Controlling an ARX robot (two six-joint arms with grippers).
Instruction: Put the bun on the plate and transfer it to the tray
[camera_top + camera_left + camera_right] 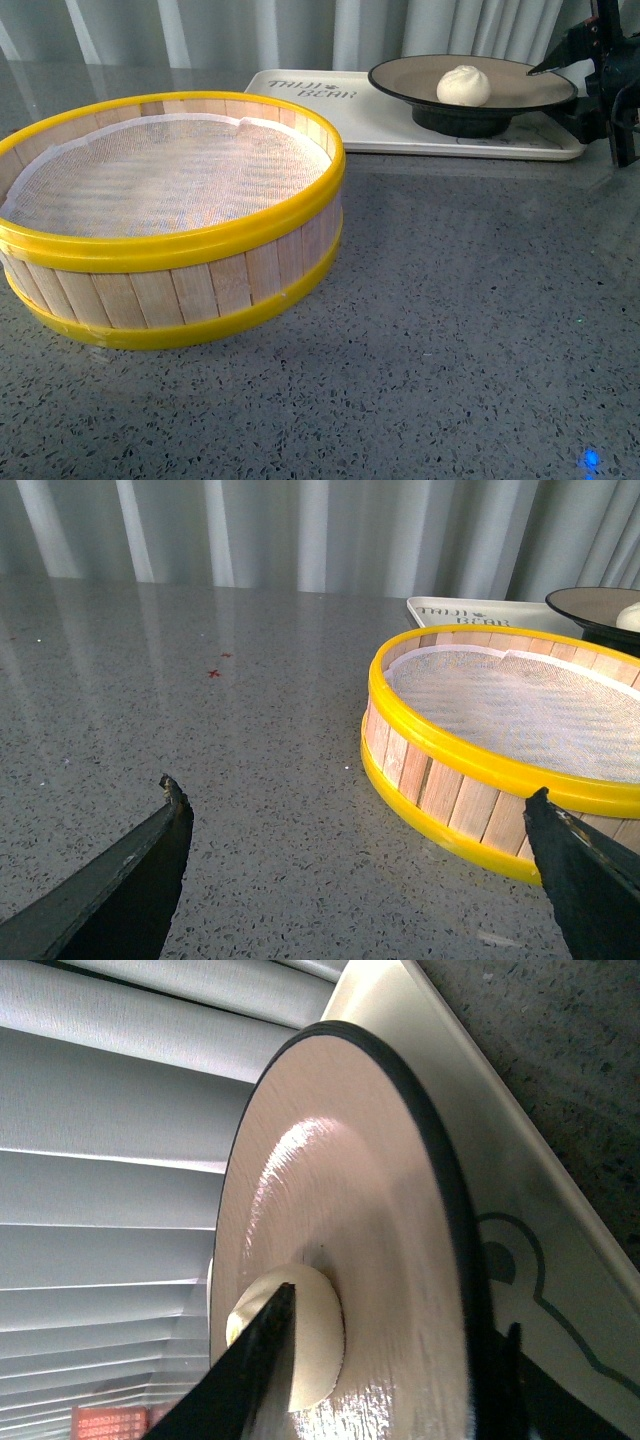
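You've got the bun sitting mid-plate, and the plate's resting on the tray, toward its right end. The tray lies just behind the steamer basket (cloth-lined, yellow rims). Your right gripper is at the plate's right rim w/ one finger above the rim and one below; can't tell if it's clamped or just straddling. Your left gripper hangs over the grey countertop left of the basket, fingers spread wide, holding nothing.
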